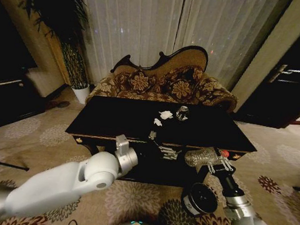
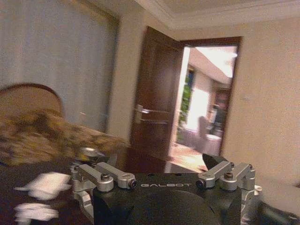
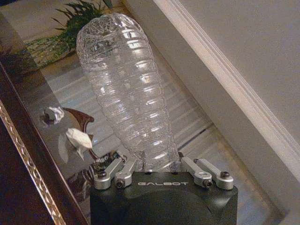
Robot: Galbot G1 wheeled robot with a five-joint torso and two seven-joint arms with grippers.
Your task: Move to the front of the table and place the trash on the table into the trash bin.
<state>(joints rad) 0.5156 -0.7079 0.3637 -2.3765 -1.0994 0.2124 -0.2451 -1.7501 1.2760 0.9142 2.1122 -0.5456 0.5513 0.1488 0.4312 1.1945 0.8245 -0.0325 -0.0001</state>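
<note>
The dark glossy table [image 1: 114,121] stands right in front of me. Two white paper wads [image 1: 165,114] and a small silvery piece [image 1: 182,113] lie on it right of centre. My right gripper [image 1: 217,162] is shut on the neck end of a clear ribbed plastic bottle [image 1: 201,156], held level just off the table's front edge. The black trash bin [image 1: 199,198] with its white label sits on the carpet directly below. My left gripper [image 1: 164,150] hovers open over the front edge, short of the wads. In the right wrist view the bottle [image 3: 126,93] sits in the gripper [image 3: 157,161].
A patterned sofa [image 1: 162,82] stands behind the table. A tall plant in a white pot [image 1: 81,93] is at the back left, next to a low black cabinet [image 1: 8,101]. Dark doors [image 1: 289,85] are at the right. Patterned carpet lies on either side of the table.
</note>
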